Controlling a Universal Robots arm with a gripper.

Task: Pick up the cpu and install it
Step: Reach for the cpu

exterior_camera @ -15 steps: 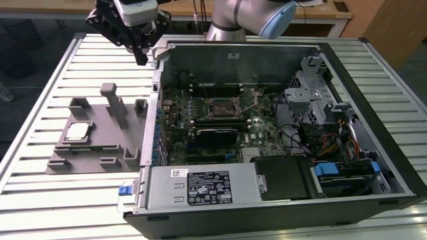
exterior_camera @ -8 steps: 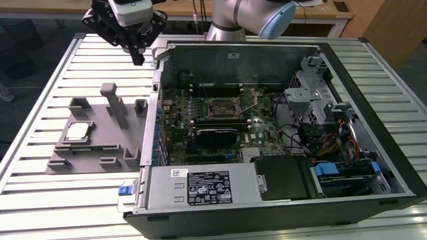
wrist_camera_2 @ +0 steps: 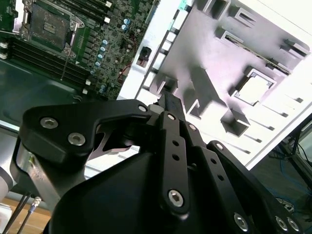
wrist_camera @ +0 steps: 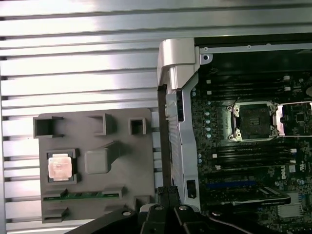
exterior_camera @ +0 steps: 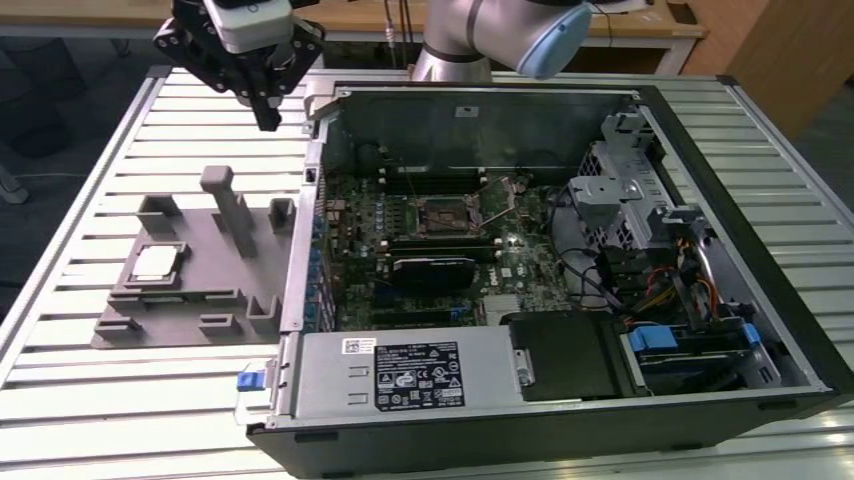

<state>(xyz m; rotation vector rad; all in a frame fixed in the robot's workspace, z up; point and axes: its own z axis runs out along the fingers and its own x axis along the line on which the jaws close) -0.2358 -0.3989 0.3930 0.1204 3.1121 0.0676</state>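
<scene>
The cpu (exterior_camera: pixel 158 262) is a small square chip with a silver top, lying in a recess of the grey holder plate (exterior_camera: pixel 187 325) at the exterior view's left. Both wrist views show the cpu (wrist_camera: pixel 61 167) (wrist_camera_2: pixel 253 90) there as well. My black gripper (exterior_camera: pixel 270 118) hangs high above the table's far edge, beyond the plate and beside the case corner, well apart from the chip. Its fingers (wrist_camera: pixel 164 192) meet at the tips with nothing between them, so it is shut. The open socket (exterior_camera: pixel 447 213) sits mid-motherboard, and the first wrist view shows the socket (wrist_camera: pixel 254 122) empty with its lever raised.
The open computer case (exterior_camera: pixel 747 120) lies on its side on the slatted metal table (exterior_camera: pixel 94 400). A tall grey post (exterior_camera: pixel 227 205) and several blocks stand on the holder plate. A black plug-in card sits below the socket, and the drive cage (exterior_camera: pixel 627 190) and cables fill the case's right.
</scene>
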